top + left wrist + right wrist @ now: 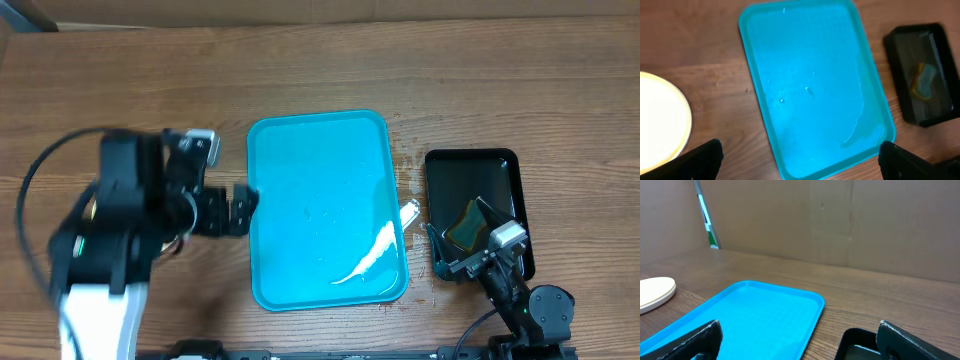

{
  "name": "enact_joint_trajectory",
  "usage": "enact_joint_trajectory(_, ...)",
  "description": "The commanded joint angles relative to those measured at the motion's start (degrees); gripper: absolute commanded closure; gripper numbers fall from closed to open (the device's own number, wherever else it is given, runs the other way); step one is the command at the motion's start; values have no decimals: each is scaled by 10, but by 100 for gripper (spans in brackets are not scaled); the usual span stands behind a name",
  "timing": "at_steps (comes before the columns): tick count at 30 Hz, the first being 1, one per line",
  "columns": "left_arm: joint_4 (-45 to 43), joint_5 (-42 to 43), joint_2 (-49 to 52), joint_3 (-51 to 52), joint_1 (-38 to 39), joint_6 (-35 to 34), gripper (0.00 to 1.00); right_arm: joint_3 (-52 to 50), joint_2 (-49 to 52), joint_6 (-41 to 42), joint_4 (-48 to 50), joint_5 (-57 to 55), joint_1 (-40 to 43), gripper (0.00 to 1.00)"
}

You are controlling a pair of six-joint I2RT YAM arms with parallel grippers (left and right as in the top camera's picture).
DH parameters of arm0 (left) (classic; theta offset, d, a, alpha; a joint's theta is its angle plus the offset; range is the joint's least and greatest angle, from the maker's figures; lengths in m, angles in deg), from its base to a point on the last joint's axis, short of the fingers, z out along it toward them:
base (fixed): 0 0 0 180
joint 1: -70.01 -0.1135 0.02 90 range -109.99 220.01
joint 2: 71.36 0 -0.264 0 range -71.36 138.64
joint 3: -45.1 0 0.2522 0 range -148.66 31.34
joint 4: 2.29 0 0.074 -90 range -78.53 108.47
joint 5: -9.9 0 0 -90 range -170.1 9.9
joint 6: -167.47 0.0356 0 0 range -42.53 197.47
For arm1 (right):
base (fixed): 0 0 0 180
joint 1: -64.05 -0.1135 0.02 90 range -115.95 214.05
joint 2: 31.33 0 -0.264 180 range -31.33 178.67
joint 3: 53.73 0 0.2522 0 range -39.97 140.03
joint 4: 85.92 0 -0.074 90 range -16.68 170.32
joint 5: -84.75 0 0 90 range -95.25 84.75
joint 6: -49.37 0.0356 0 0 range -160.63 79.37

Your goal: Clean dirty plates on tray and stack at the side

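The turquoise tray (320, 205) lies mid-table with nothing on it but water streaks; it also fills the left wrist view (810, 85) and shows in the right wrist view (740, 320). A white plate with a pale yellow rim (660, 120) rests on the wood left of the tray, and it shows as a low stack (655, 292) from the side. In the overhead view my left arm hides the plates. My left gripper (243, 205) (800, 160) hangs open at the tray's left edge. Above the black tray my right gripper (465, 238) (800, 340) is open and empty.
A smaller black tray (475, 210) (925, 75) stands right of the turquoise one and holds a yellow-green sponge (468, 225) in dark water. Water drops lie on the wood between the two trays (410, 210). A cardboard wall (840, 220) closes off the far side.
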Motion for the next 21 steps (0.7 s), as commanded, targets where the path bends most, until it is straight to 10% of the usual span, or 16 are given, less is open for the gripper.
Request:
enact_joint_trajectory(1, -24, -8, -69, 42, 5, 11, 0, -6, -4, -1, 2, -5, 1, 0)
enact_joint_trajectory(11, -379, -37, -325, 342, 19, -64, 0, -6, -4, -1, 2, -5, 1, 0)
enact_joint_trajectory(21, -529, -57, -537, 566, 19, -104, 0, -6, -4, -1, 2, -5, 1, 0)
